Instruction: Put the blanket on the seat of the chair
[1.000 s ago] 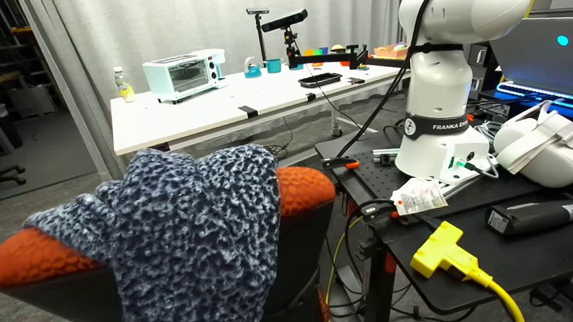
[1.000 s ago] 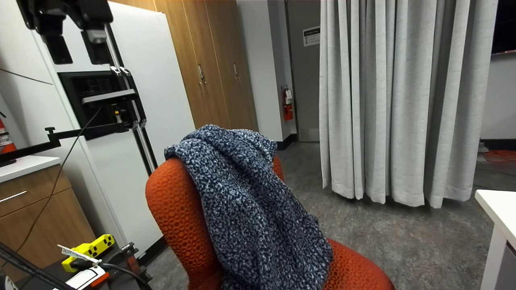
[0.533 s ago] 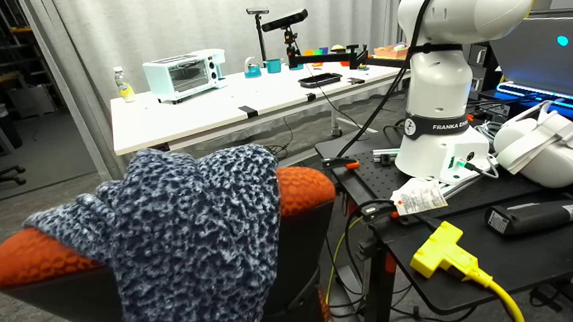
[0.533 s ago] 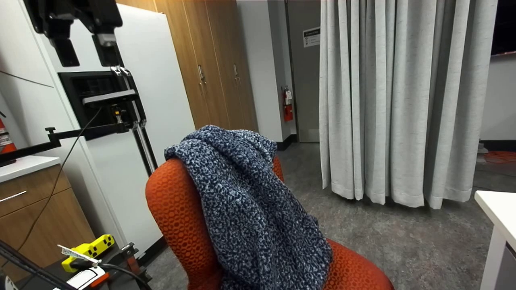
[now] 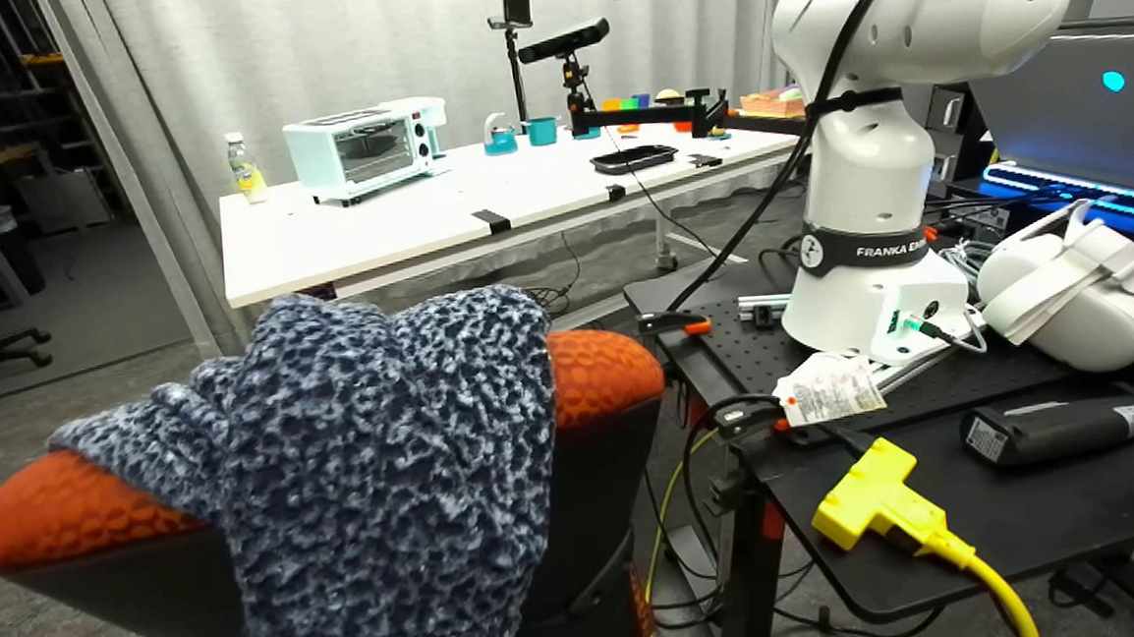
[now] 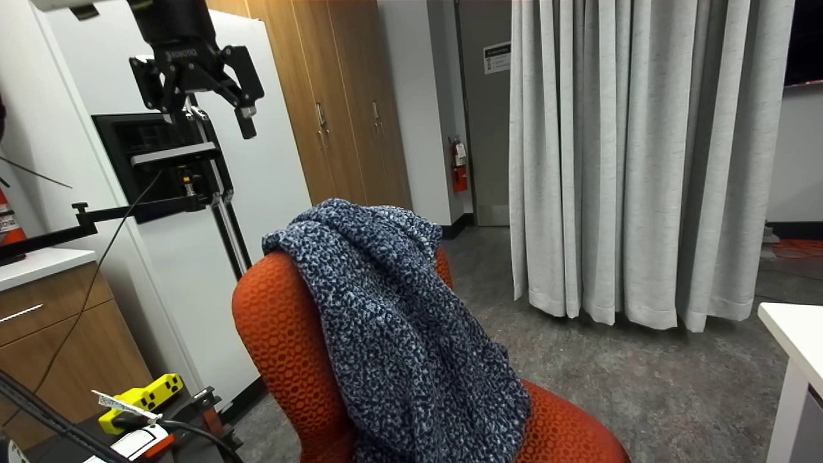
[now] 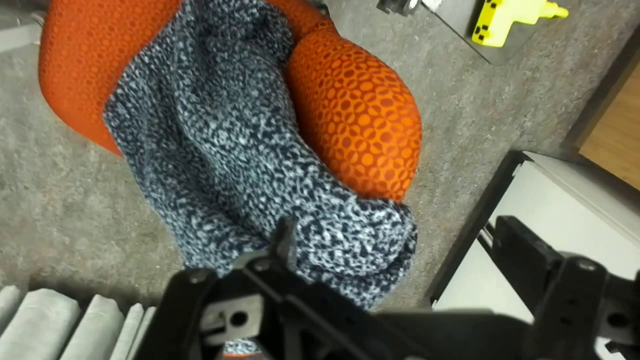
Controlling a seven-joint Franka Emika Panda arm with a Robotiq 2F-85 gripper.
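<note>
Wrist view, looking down: the robot's hand [image 7: 405, 250] fills the bottom edge, its two black fingers [image 7: 525, 262] spread wide apart and holding nothing. Beneath it a fuzzy blanket [image 7: 235, 115], speckled navy and white, is draped over the backrest of an orange office chair [image 7: 365, 110]. The chair's seat [image 7: 85, 75] shows at upper left, partly covered from this angle. A yellow power splitter [image 7: 500, 20] is near the top right corner, and the folds of a pale curtain [image 7: 42, 325] are at bottom left.

In an exterior view, the hand points downward at upper left, well above the chair, in front of a tall white unit [image 6: 270, 161]. The blanket runs over the top of the backrest and slopes down its front, its lower part reaching over the seat; how much rests there cannot be told. Behind are wooden cupboard doors [image 6: 347, 96] and a red fire extinguisher [image 6: 459, 173].

In an exterior view, a white robot arm [image 5: 864, 182] stands at right on a black table [image 5: 1052, 525], near a white headset [image 5: 1068, 307]. At lower left is the chair from the rear, the blanket hanging down the back, bare orange on both sides. Beyond, a white table [image 5: 346, 241] carries a bottle [image 5: 245, 169], a pale blue toaster oven [image 5: 365, 149], a teal kettle [image 5: 500, 140] and a black tray [image 5: 634, 159].
</note>
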